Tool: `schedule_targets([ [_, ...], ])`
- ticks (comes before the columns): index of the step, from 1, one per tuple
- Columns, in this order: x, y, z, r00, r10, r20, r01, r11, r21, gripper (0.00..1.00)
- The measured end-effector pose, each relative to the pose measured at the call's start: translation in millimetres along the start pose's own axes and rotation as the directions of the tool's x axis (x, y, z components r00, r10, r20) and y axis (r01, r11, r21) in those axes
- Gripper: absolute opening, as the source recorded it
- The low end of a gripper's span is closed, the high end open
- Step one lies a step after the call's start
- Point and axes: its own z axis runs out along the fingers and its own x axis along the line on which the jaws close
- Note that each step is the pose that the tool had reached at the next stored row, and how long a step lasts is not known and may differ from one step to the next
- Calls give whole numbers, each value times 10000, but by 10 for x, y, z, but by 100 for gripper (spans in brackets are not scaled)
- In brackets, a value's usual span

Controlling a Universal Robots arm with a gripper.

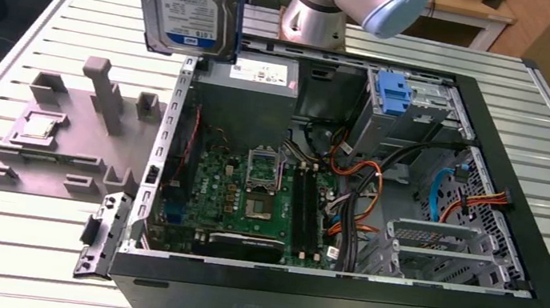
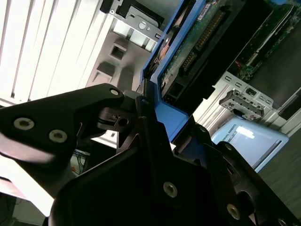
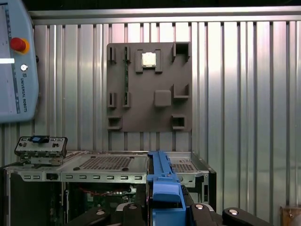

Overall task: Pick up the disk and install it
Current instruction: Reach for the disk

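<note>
We see the gripper [image 3: 164, 212] clamped on the disk [image 1: 197, 2], upper left of the exterior view, over the open computer case [image 1: 341, 297] beside a grey fixture plate [image 1: 42, 158].

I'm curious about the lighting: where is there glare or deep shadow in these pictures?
Second wrist view: the table slats glare white, while the claw gripping the disk sits in dark shadow; first wrist view: evenly lit; exterior view: mild sheen on slats.
</note>
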Motion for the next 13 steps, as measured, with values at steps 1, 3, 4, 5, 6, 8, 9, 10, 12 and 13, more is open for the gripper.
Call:
schedule_targets([
  [1,0,-12,0,10000,0,0,0,10000,0,37],
  [3,-1,-33,0,10000,0,-1,0,10000,0,37],
  [4,0,-41,0,10000,0,0,0,10000,0,37],
  [5,3,-44,0,10000,0,0,0,10000,0,37],
  [6,7,-45,0,10000,1,0,-1,10000,0,37],
  [8,20,-47,1,10000,0,-1,0,10000,0,37],
  [9,30,-47,1,10000,0,0,0,10000,0,37],
  [10,41,-48,2,10000,1,0,-1,10000,0,37],
  [12,57,-51,3,10000,9,0,-9,10000,0,37],
  [13,62,-56,4,10000,24,0,-24,10000,0,37],
])
